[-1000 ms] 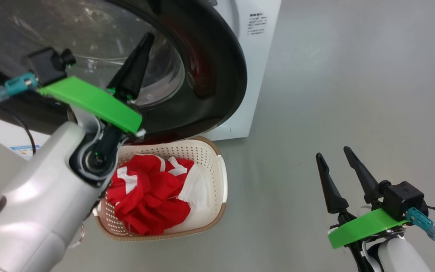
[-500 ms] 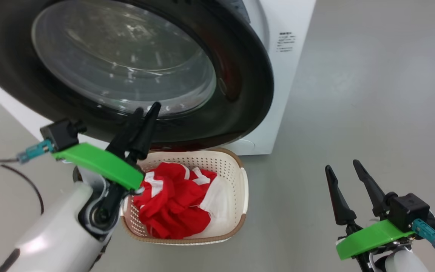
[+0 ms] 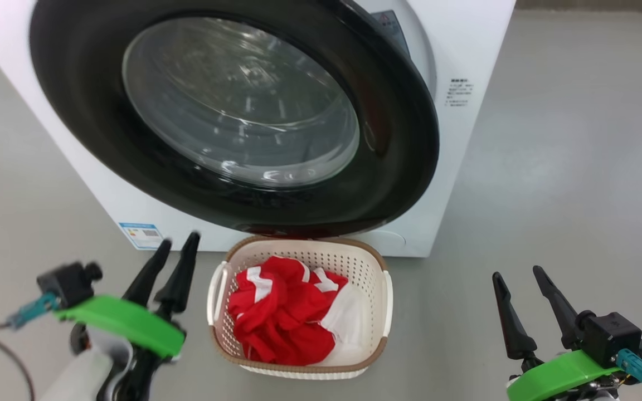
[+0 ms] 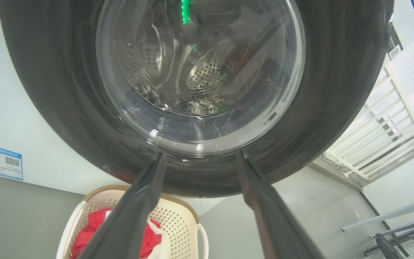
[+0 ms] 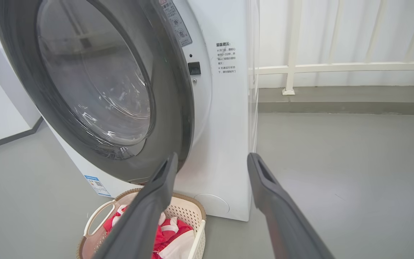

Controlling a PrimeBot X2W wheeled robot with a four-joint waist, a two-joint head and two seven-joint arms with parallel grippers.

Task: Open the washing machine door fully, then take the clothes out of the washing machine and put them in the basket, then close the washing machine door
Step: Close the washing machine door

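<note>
Red clothes (image 3: 282, 317) lie heaped in the basket (image 3: 379, 351), which sits between the two pairs of fingers and just under the lower rim of the door (image 3: 76, 111), probably set there so garments had a short drop. The left gripper (image 3: 179, 239) has its fingers spread and empty, aimed at that black rim but clear of it. The right gripper (image 3: 516, 272), also spread and empty, hangs well off the basket's other side. The door looks swung almost against the washer (image 3: 482, 44); whether it is latched I cannot tell. Bare floor (image 3: 577, 167) beyond the right fingers leaves room, while the basket's edge crowds the left ones.
</note>
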